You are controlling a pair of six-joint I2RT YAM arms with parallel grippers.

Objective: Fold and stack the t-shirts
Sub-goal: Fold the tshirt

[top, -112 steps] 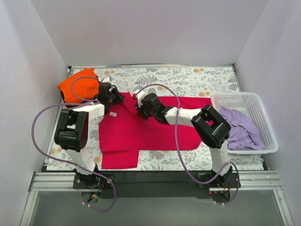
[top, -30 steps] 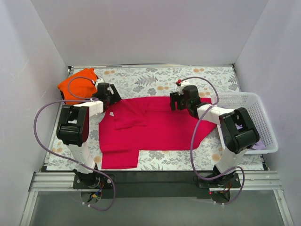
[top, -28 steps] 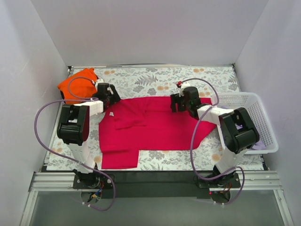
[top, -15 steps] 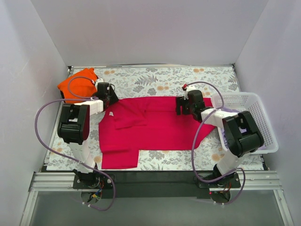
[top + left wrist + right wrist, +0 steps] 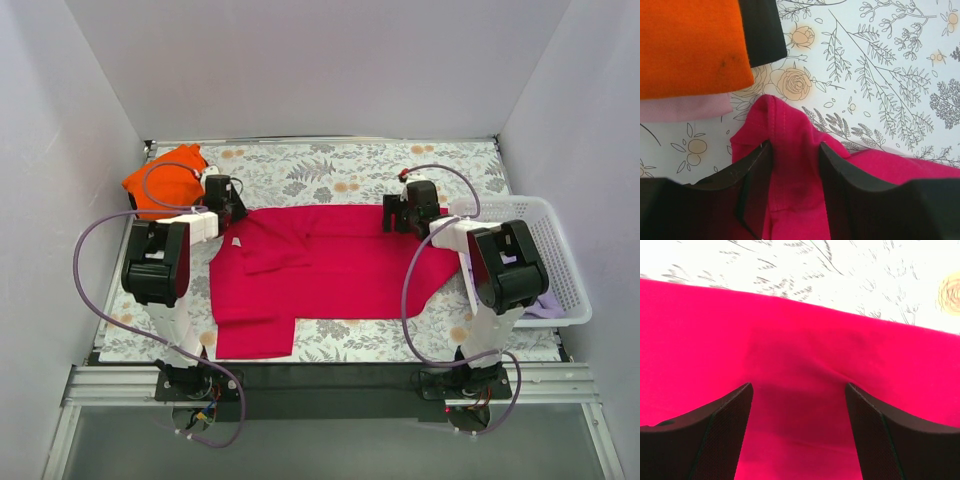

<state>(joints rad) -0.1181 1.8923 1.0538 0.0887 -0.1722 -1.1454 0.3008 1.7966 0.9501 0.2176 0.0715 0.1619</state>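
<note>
The crimson-magenta t-shirt (image 5: 320, 265) lies spread flat across the middle of the table. My left gripper (image 5: 233, 208) is at its far left corner, and in the left wrist view a raised ridge of the crimson cloth (image 5: 790, 130) sits between my left gripper's closing fingers. My right gripper (image 5: 405, 214) stands open over the shirt's far right edge. In the right wrist view it (image 5: 798, 390) straddles flat crimson cloth (image 5: 800, 330) with its fingers wide apart. The folded orange t-shirt (image 5: 165, 180) lies at the far left, on top of the pale pink one (image 5: 685, 107).
A white lattice basket (image 5: 500, 203) stands at the right, with a bit of the lavender t-shirt (image 5: 545, 303) showing behind my right arm. A black patch (image 5: 762, 30) lies beside the orange shirt (image 5: 690, 45). The flowered tabletop (image 5: 340, 165) shows beyond the crimson shirt.
My right gripper has moved right along the crimson shirt's far edge, toward the basket. My left gripper has stayed at the left corner and its jaws have opened and are now closing on the cloth.
</note>
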